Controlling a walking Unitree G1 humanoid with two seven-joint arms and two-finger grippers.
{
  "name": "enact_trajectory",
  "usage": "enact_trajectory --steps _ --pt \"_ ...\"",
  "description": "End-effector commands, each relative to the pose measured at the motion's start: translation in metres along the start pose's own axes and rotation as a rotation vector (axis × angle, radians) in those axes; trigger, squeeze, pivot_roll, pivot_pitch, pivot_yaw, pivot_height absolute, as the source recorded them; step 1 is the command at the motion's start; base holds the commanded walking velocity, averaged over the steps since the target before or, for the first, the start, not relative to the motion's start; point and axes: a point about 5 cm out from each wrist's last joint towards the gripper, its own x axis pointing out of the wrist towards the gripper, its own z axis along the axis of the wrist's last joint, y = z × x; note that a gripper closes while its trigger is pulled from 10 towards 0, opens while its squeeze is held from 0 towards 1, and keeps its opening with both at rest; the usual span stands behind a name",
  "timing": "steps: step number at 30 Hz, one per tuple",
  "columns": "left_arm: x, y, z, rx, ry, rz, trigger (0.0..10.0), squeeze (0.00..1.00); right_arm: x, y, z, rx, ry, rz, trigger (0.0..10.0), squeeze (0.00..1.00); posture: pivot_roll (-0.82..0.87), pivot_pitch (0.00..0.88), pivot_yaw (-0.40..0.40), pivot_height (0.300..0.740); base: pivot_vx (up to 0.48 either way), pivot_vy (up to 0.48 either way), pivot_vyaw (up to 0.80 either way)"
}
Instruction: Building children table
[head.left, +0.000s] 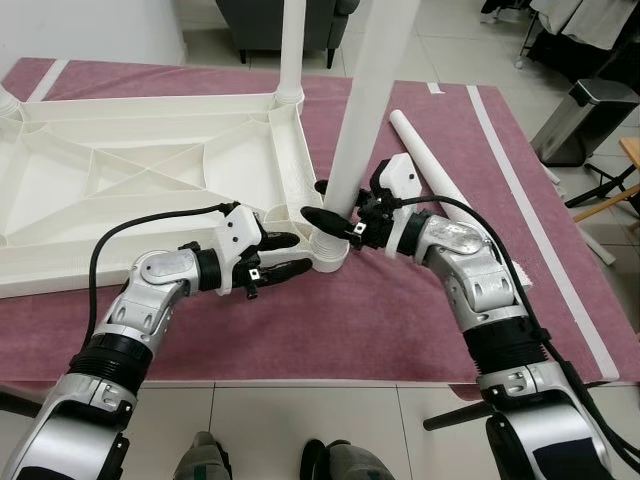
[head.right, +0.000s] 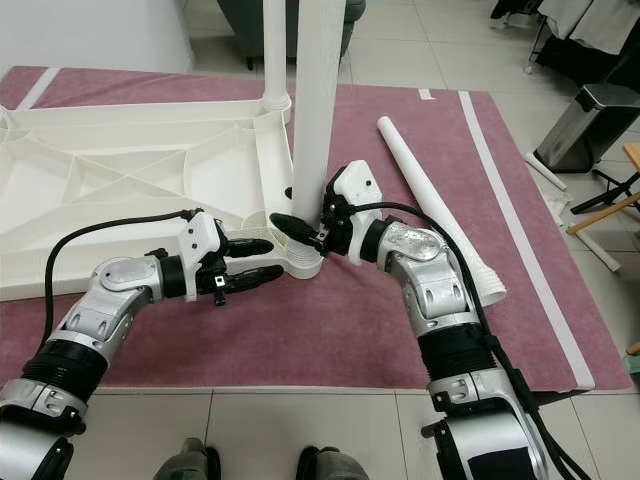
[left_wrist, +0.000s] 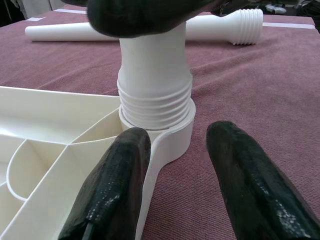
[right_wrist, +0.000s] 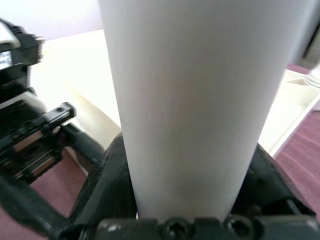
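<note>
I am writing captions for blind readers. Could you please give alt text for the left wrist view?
A white table leg stands upright with its threaded end in the corner socket of the upturned white tabletop, seen between the left gripper's two open black fingers. Behind it, a spare leg lies on the maroon rug.

One white table top (head.left: 120, 170) lies upside down on one red rug (head.left: 420, 320). Three white legs: two standing (head.left: 365, 110) (head.left: 291, 50), one lying down (head.left: 430, 165). Maybe one bin (head.left: 590, 120).
</note>
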Motion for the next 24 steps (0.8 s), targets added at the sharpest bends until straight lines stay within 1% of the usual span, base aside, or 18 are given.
enact_trajectory --steps 1,2,3,4,5,7,8,9,11,14,15,16,18,20,22,23,24 --pt "-0.001 -0.006 -0.005 -0.018 0.021 -0.076 10.0 0.00 -0.007 0.000 -0.036 0.043 0.178 -0.094 0.0 0.00 0.05 0.175 -0.027 0.740 0.000 0.000 0.00" --pt "-0.001 -0.006 -0.005 -0.019 0.021 -0.075 10.0 0.00 -0.007 0.001 -0.038 0.055 0.188 -0.127 0.0 0.00 0.05 0.175 -0.028 0.740 0.000 0.000 0.00" --pt "-0.001 -0.006 -0.005 -0.019 0.021 -0.075 10.0 0.00 -0.007 0.001 -0.038 0.055 0.188 -0.127 0.0 0.00 0.05 0.175 -0.028 0.740 0.000 0.000 0.00" --pt "-0.001 -0.006 -0.005 -0.020 0.021 -0.073 10.0 0.00 -0.008 0.002 -0.040 0.065 0.195 -0.163 0.0 0.00 0.05 0.178 -0.029 0.740 0.000 0.000 0.00" --pt "-0.001 -0.006 -0.005 -0.020 0.021 -0.073 10.0 0.00 -0.008 0.002 -0.040 0.065 0.195 -0.163 0.0 0.00 0.05 0.178 -0.029 0.740 0.000 0.000 0.00" --pt "-0.002 -0.006 -0.005 -0.024 0.023 -0.071 10.0 0.00 -0.008 0.008 -0.044 0.081 0.198 -0.229 0.0 0.00 0.05 0.181 -0.028 0.740 0.000 0.000 0.00" --pt "-0.002 -0.006 -0.005 -0.024 0.023 -0.071 10.0 0.00 -0.008 0.008 -0.044 0.081 0.198 -0.229 0.0 0.00 0.05 0.181 -0.028 0.740 0.000 0.000 0.00" --pt "-0.003 -0.006 -0.005 -0.025 0.024 -0.070 10.0 0.00 -0.009 0.011 -0.045 0.087 0.200 -0.254 0.0 0.00 0.05 0.182 -0.029 0.740 0.000 0.000 0.00" --pt "-0.003 -0.006 -0.005 -0.025 0.024 -0.070 10.0 0.00 -0.009 0.011 -0.045 0.087 0.200 -0.254 0.0 0.00 0.05 0.182 -0.029 0.740 0.000 0.000 0.00" --pt "-0.003 -0.005 -0.005 -0.028 0.026 -0.069 10.0 0.00 -0.011 0.018 -0.050 0.131 0.222 -0.406 0.0 0.00 0.05 0.185 -0.025 0.740 0.000 0.000 0.00" --pt "-0.003 -0.005 -0.005 -0.029 0.027 -0.069 10.0 0.00 -0.012 0.020 -0.052 0.144 0.223 -0.439 0.0 0.00 0.05 0.185 -0.025 0.740 0.000 0.000 0.00" --pt "-0.003 -0.005 -0.005 -0.029 0.027 -0.069 10.0 0.00 -0.012 0.020 -0.052 0.144 0.223 -0.439 0.0 0.00 0.05 0.185 -0.025 0.740 0.000 0.000 0.00" --pt "-0.003 -0.004 -0.005 -0.032 0.035 -0.068 10.0 0.00 -0.012 0.024 -0.053 0.176 0.231 -0.500 0.0 0.00 0.05 0.188 -0.024 0.740 0.000 0.000 0.00" --pt "-0.003 -0.004 -0.005 -0.032 0.035 -0.068 10.0 0.00 -0.012 0.024 -0.053 0.176 0.231 -0.500 0.0 0.00 0.05 0.188 -0.024 0.740 0.000 0.000 0.00" --pt "-0.002 0.000 -0.005 -0.024 0.073 -0.052 10.0 0.00 -0.014 0.027 -0.055 0.200 0.243 -0.573 0.0 0.00 0.05 0.189 -0.021 0.740 0.000 0.000 0.00" --pt "-0.002 0.000 -0.005 -0.024 0.073 -0.052 10.0 0.00 -0.014 0.027 -0.055 0.200 0.243 -0.573 0.0 0.00 0.05 0.189 -0.021 0.740 0.000 0.000 0.00" --pt "-0.001 0.005 -0.005 0.012 0.132 -0.033 10.0 0.00 -0.015 0.028 -0.056 0.213 0.254 -0.613 0.0 0.00 0.05 0.189 -0.020 0.740 0.000 0.000 0.00"
